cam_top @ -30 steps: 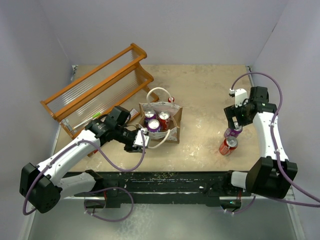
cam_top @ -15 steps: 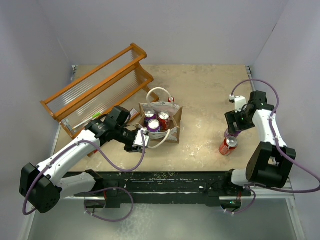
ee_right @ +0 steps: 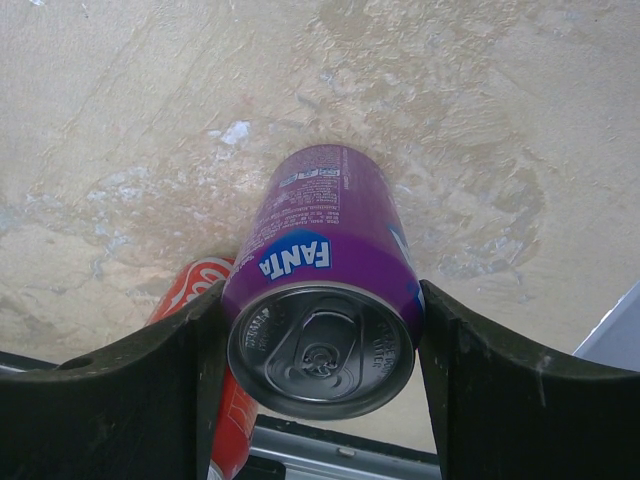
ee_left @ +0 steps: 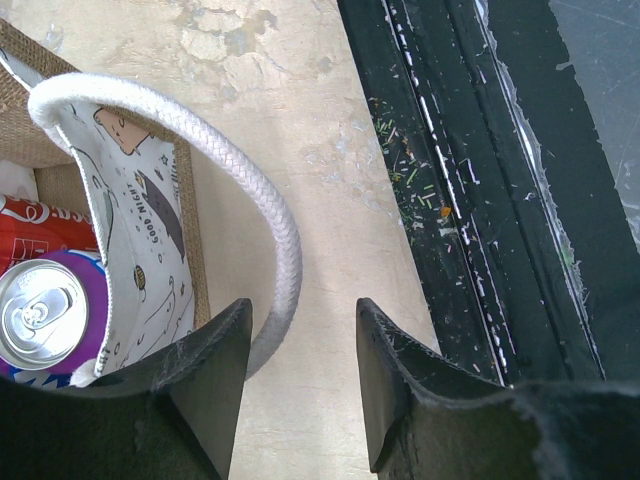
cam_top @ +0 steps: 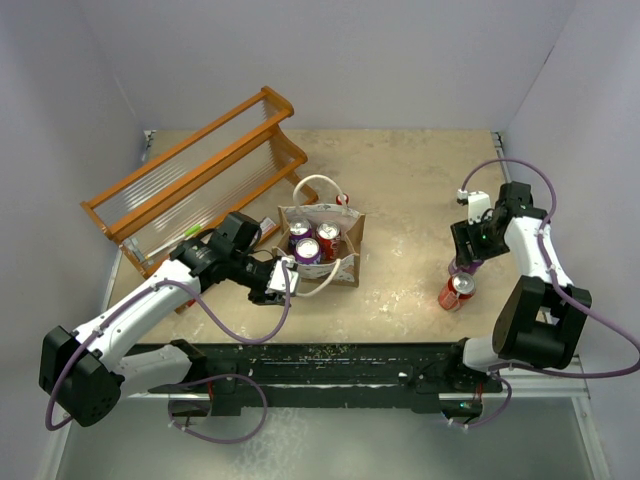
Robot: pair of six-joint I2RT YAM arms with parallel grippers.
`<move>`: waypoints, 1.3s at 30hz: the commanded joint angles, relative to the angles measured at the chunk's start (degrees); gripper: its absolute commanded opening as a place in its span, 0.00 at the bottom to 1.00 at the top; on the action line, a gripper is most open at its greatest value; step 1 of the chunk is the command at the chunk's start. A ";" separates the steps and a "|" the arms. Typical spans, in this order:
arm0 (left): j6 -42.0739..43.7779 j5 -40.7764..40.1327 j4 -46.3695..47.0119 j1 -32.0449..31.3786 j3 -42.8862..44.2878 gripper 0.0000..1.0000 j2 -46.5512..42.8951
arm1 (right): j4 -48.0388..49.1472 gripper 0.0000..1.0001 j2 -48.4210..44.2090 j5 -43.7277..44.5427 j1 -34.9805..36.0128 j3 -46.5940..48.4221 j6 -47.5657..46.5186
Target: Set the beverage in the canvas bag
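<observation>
RIGHT: right gripper [ee_right: 320,300] fingers [ee_right: 150,400] clamped either side of the purple Fanta can [ee_right: 325,250], on the table [cam_top: 400,190], red can [ee_right: 190,285] just beside | LEFT: left gripper [ee_left: 300,370] fingers apart, white rope handle [ee_left: 240,170] against one finger | BAG: canvas bag [cam_top: 343,268] well apart from the Fanta, cans inside.

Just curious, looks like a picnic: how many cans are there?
5: three cans in the bag, a purple can in the right hand, a red can beside it. Others may hide behind the bag.
</observation>
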 commanded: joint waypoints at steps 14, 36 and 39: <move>-3.22 1.60 0.88 0.32 4.01 0.63 -0.07 | -6.24 0.15 -7.49 -11.70 -0.11 20.20 -1.37; 3.95 7.35 -9.23 0.32 12.77 0.59 4.06 | -3.53 0.04 0.25 -26.33 37.06 43.93 2.83; 4.02 9.72 -9.32 0.27 12.70 0.46 5.67 | -3.82 0.03 3.01 -25.54 41.00 44.66 2.42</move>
